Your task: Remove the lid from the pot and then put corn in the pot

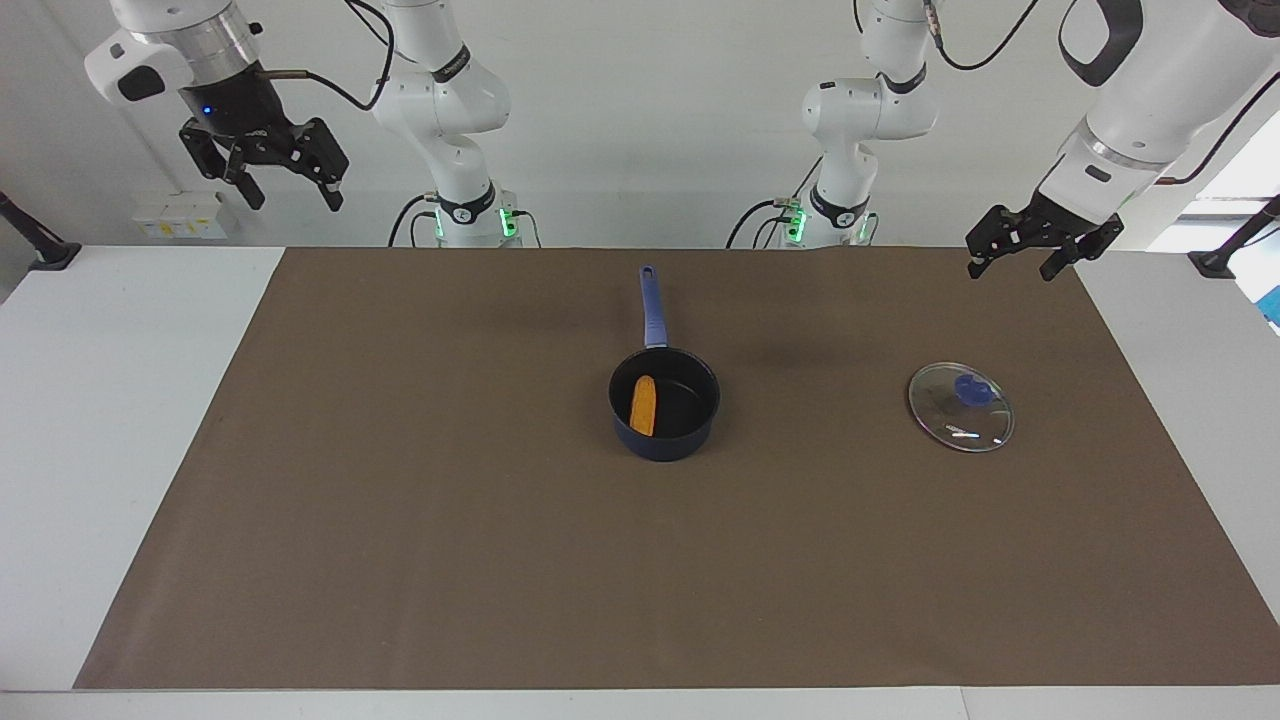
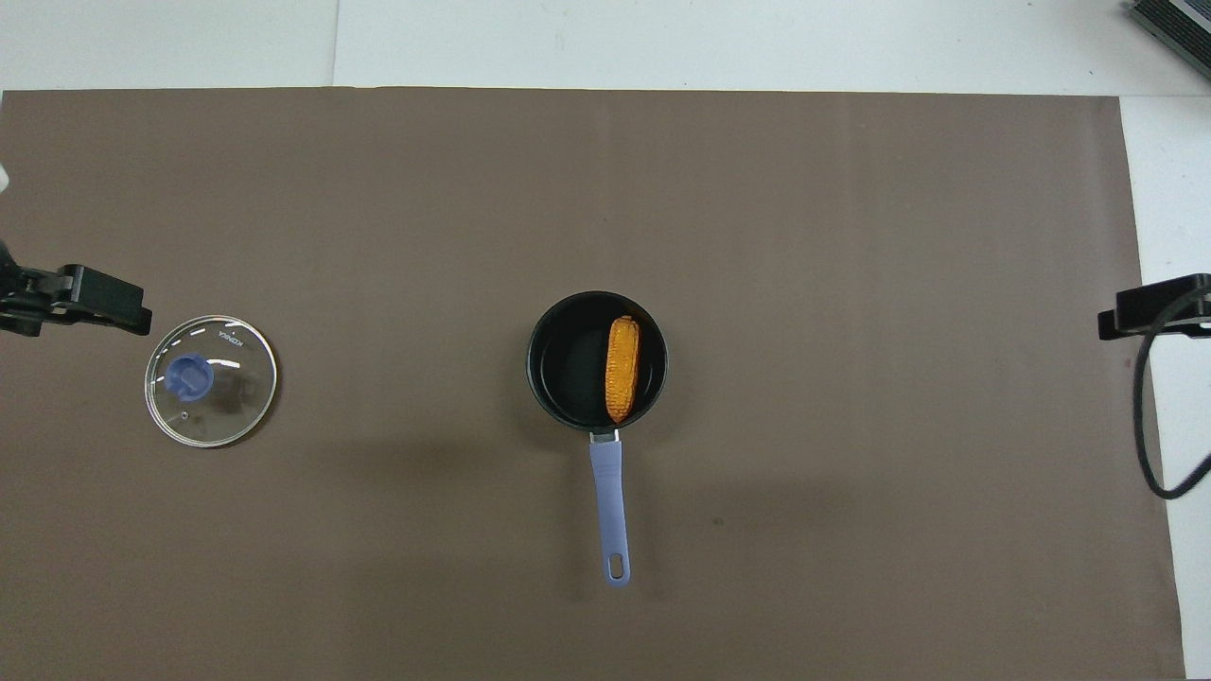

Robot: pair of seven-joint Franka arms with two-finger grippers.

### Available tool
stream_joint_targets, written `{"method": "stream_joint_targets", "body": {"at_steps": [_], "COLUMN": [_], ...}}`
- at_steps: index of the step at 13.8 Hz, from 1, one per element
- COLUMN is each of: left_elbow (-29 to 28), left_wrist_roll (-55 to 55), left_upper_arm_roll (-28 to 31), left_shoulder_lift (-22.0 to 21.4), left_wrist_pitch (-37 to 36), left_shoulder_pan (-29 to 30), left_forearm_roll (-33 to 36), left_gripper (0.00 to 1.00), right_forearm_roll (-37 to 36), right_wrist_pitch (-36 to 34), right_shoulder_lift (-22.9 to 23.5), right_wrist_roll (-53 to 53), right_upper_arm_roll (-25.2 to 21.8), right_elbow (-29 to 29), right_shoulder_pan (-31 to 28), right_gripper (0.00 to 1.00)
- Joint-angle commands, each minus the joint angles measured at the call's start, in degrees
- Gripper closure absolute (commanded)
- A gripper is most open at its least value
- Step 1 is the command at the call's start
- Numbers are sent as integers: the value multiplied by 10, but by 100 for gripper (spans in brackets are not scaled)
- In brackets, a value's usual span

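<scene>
The dark blue pot (image 1: 668, 444) stands uncovered in the middle of the mat, its long handle (image 1: 653, 305) pointing toward the robots. The yellow-orange corn (image 1: 643, 405) lies inside the pot, also seen in the overhead view (image 2: 623, 367). The glass lid (image 1: 960, 407) with its blue knob lies flat on the mat toward the left arm's end, apart from the pot (image 2: 568, 369). My left gripper (image 1: 1010, 272) is open and empty, raised over the mat's edge near the lid (image 2: 210, 380). My right gripper (image 1: 295, 200) is open and empty, held high over the right arm's end of the table.
A brown mat (image 1: 400, 500) covers most of the white table (image 1: 120, 400). Both arm bases (image 1: 462, 215) stand at the robots' edge. A dark object (image 2: 1173, 24) lies at the table's corner farthest from the robots, at the right arm's end.
</scene>
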Motion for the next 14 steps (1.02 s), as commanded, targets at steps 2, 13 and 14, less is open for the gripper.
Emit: {"method": "stream_joint_targets", "body": {"at_steps": [2, 13, 14], "left_elbow": [-1, 32, 32], "left_wrist_roll": [11, 9, 9], "left_upper_arm_roll": [-1, -2, -2], "left_shoulder_lift": [-7, -9, -9], "left_wrist_pitch": [-27, -59, -59], "left_shoulder_pan": [-1, 2, 2], "left_forearm_roll": [9, 12, 12], "left_gripper": [0, 0, 0], "right_forearm_roll": [-1, -40, -40], "right_wrist_pitch": [22, 57, 58], "right_shoulder_lift": [-12, -13, -14], "right_wrist_roll": [-19, -38, -38], "right_upper_arm_roll": [11, 12, 12], "right_elbow": [-35, -59, -63], "right_shoulder_pan": [-1, 7, 6], "right_gripper": [0, 0, 0]}}
